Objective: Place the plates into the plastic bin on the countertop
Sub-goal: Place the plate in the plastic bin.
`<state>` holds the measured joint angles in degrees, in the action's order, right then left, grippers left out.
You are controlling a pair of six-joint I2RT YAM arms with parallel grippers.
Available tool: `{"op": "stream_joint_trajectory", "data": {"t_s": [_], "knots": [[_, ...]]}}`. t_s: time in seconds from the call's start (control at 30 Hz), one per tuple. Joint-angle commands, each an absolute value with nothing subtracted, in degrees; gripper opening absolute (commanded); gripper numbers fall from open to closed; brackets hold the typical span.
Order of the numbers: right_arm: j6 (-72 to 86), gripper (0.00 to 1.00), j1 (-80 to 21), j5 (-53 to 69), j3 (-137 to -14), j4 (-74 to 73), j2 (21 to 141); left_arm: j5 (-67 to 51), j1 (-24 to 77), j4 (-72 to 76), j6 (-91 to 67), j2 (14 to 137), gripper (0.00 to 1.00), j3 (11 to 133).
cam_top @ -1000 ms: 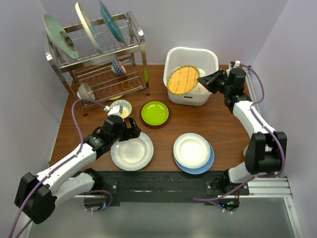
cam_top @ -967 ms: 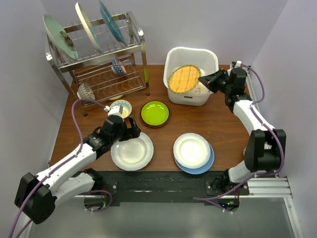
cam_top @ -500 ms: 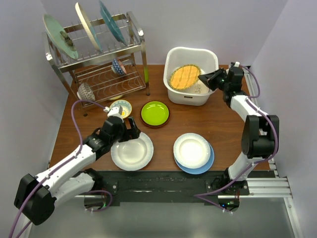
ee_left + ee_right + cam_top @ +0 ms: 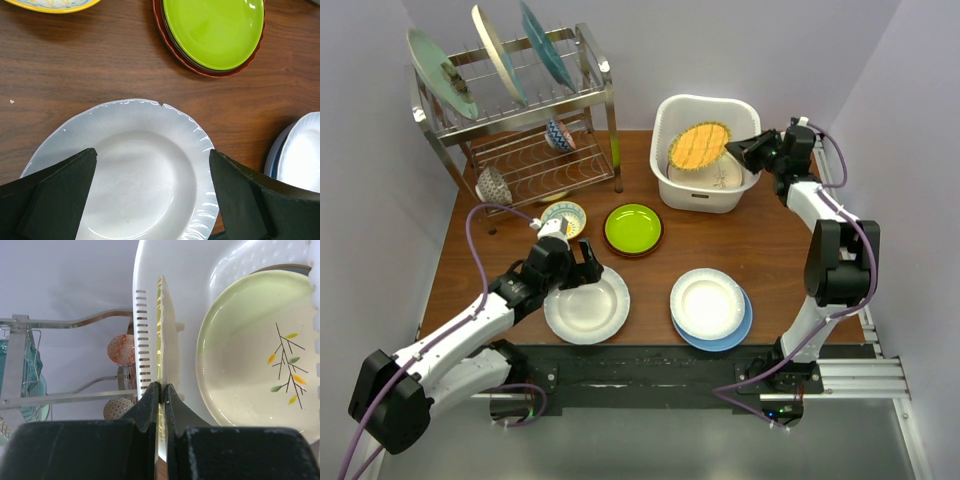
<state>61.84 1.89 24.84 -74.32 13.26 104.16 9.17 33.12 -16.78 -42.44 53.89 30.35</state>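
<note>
Pinching the rim of the yellow woven-look plate (image 4: 167, 330), the right gripper (image 4: 161, 387) is holding it tilted on edge in the mouth of the plastic bin (image 4: 705, 103), its fingers clenched on the plate. A cream plate (image 4: 250, 355) with a leaf sprig is lying in the bin beneath. The left gripper (image 4: 152, 157) is hovering, jaws spread wide, over the white plate (image 4: 586, 305) on the table (image 4: 770, 250), near the lime green plate (image 4: 633, 228).
</note>
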Motion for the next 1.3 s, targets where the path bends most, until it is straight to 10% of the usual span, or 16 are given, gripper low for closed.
{"op": "stream_joint_trajectory", "data": {"t_s": [0.0,0.73,1.27], "knots": [[60.73,0.0,1.93,24.61,-77.87,13.63,104.85,8.97,33.05,-14.06,-42.71,53.88,1.0,30.32],[57.13,0.11,2.02,25.57,-79.8,8.0,107.22,10.19,33.05,-16.61,-42.63,51.51,1.0,30.06],[53.0,0.55,2.02,24.7,-81.56,2.02,104.42,9.58,33.13,-16.7,-42.1,51.5,1.0,30.24]]}}
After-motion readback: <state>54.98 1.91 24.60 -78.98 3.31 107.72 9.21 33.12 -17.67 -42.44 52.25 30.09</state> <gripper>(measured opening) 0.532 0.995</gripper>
